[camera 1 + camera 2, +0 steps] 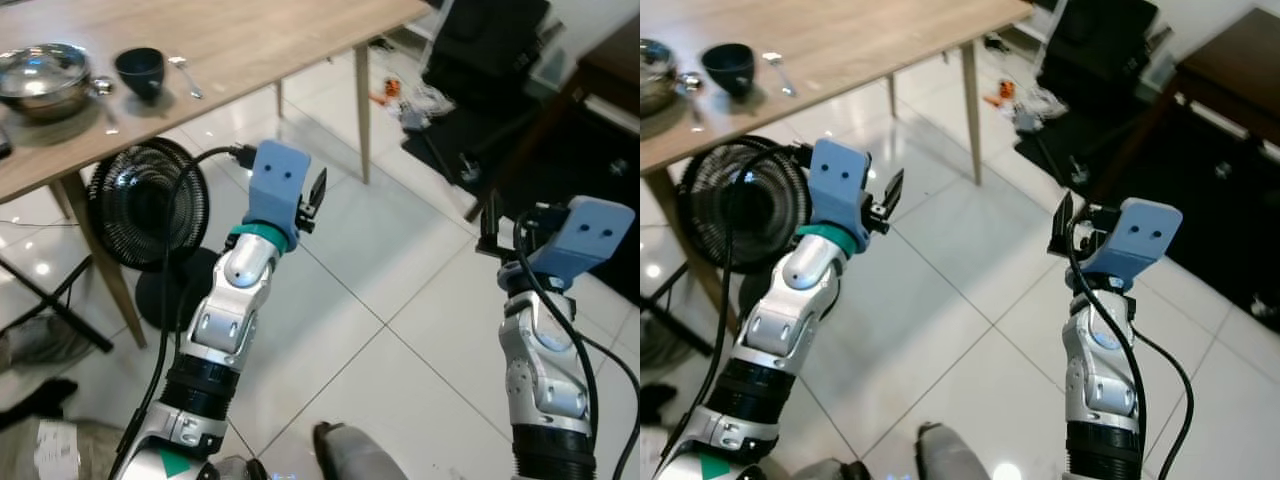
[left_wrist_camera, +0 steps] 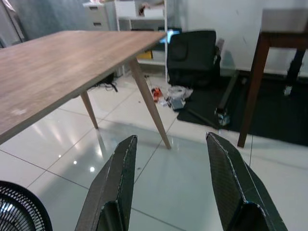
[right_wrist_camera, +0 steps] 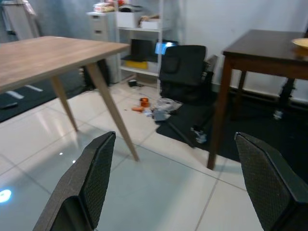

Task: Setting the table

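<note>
A light wooden table (image 1: 250, 40) stands at the upper left. On it sit a steel pot with a lid (image 1: 42, 78), a dark bowl (image 1: 140, 72) and a spoon (image 1: 186, 76). My left gripper (image 1: 318, 192) is raised over the floor below the table's near edge, open and empty. My right gripper (image 1: 492, 232) is held up to the right at about the same height, also open with nothing between its fingers (image 3: 91, 187). Both are well short of the tableware.
A black floor fan (image 1: 150, 205) stands under the table beside its leg (image 1: 105, 265). A dark wooden table (image 3: 262, 53) and a black chair (image 3: 180, 72) are at the right. Small clutter (image 1: 410, 100) lies on the white tiled floor.
</note>
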`<state>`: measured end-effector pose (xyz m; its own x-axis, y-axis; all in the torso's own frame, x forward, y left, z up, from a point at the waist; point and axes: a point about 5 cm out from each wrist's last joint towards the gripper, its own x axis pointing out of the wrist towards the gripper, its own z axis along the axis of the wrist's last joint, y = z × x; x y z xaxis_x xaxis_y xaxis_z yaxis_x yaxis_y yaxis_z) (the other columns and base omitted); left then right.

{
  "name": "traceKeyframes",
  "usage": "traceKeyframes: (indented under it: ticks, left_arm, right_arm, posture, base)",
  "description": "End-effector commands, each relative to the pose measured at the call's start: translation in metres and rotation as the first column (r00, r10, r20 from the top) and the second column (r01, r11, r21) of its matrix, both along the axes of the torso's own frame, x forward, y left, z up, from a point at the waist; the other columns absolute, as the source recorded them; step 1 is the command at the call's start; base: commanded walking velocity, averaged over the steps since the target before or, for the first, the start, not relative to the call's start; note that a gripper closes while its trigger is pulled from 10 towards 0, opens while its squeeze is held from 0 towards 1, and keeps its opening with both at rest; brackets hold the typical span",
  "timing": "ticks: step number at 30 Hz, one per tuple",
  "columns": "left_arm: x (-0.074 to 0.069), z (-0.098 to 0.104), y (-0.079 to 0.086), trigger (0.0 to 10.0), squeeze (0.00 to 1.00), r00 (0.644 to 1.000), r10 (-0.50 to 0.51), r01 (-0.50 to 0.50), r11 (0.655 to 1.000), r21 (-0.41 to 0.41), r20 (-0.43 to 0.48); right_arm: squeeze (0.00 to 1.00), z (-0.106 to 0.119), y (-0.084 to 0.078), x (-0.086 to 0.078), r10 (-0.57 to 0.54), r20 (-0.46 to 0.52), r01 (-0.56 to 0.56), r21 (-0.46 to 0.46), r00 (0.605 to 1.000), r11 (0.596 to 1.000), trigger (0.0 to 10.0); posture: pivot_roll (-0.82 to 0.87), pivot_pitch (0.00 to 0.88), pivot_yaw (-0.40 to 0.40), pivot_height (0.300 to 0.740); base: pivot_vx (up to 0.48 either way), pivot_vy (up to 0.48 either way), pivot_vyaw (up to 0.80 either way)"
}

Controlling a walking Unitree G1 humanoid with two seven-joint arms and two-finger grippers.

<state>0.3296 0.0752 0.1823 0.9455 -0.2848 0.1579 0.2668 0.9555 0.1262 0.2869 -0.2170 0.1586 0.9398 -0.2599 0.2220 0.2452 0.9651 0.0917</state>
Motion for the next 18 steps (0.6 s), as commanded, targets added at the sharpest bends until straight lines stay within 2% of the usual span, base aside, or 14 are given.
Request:
traceKeyframes:
  ticks: [1,3,5,8,10,11,15,16,18]
  left_arm:
    - [0.001,-0.004,-0.002,10.0,0.00,1.000,-0.002,0.002,1.000,0.017,-0.011]
    - [0.001,-0.008,0.002,10.0,0.00,1.000,0.004,-0.003,1.000,0.026,-0.024]
    - [0.001,-0.029,0.014,10.0,0.00,0.997,0.031,-0.026,0.997,0.079,-0.075]
    - [0.000,-0.038,0.019,10.0,0.00,0.995,0.045,-0.035,0.994,0.104,-0.094]
    - [-0.007,-0.072,0.041,10.0,0.00,0.975,0.102,-0.079,0.990,0.120,-0.200]
    - [-0.007,-0.072,0.041,10.0,0.00,0.975,0.102,-0.079,0.990,0.120,-0.200]
    - [-0.031,-0.117,0.059,10.0,0.00,0.922,0.117,-0.078,0.990,0.120,-0.369]
    - [-0.031,-0.117,0.059,10.0,0.00,0.922,0.117,-0.078,0.990,0.120,-0.369]
    - [-0.042,-0.134,0.061,10.0,0.00,0.898,0.097,-0.039,0.989,0.142,-0.430]
  right_arm:
    - [0.00,-0.008,-0.004,-0.002,-0.012,-0.031,0.012,0.003,0.999,1.000,10.0]
    - [0.00,-0.011,-0.004,-0.002,-0.010,-0.042,0.010,0.001,0.999,1.000,10.0]
    - [0.00,-0.025,-0.002,-0.004,0.014,-0.093,-0.015,-0.007,0.996,1.000,10.0]
    - [0.00,-0.031,0.000,-0.004,0.027,-0.115,-0.028,-0.011,0.993,1.000,10.0]
    - [0.00,-0.055,0.007,-0.009,0.079,-0.191,-0.083,-0.016,0.978,0.996,10.0]
    - [0.00,-0.055,0.007,-0.009,0.079,-0.191,-0.083,-0.016,0.978,0.996,10.0]
    - [0.00,-0.093,0.023,-0.017,0.149,-0.316,-0.151,0.016,0.937,0.988,10.0]
    - [0.00,-0.093,0.023,-0.017,0.149,-0.316,-0.151,0.016,0.937,0.988,10.0]
    - [0.00,-0.113,0.034,-0.022,0.194,-0.383,-0.191,0.045,0.903,0.981,10.0]
  posture:
    - [-0.08,0.000,0.032,0.740]
    - [-0.08,0.000,0.034,0.740]
    - [-0.08,0.000,0.035,0.740]
    - [-0.08,0.000,0.035,0.740]
    - [-0.06,0.000,0.031,0.740]
    - [-0.06,0.000,0.031,0.740]
    - [-0.04,0.000,0.022,0.740]
    - [-0.04,0.000,0.022,0.740]
    - [-0.03,0.000,0.015,0.740]
  base:
    - [0.000,0.000,-0.80]
    - [0.000,0.000,-0.80]
    - [0.000,0.000,-0.80]
    - [0.000,0.000,-0.80]
    - [0.000,0.000,-0.80]
    - [0.000,0.000,-0.80]
    - [0.000,0.000,-0.80]
    - [0.000,0.000,-0.80]
    - [0.000,0.000,-0.80]
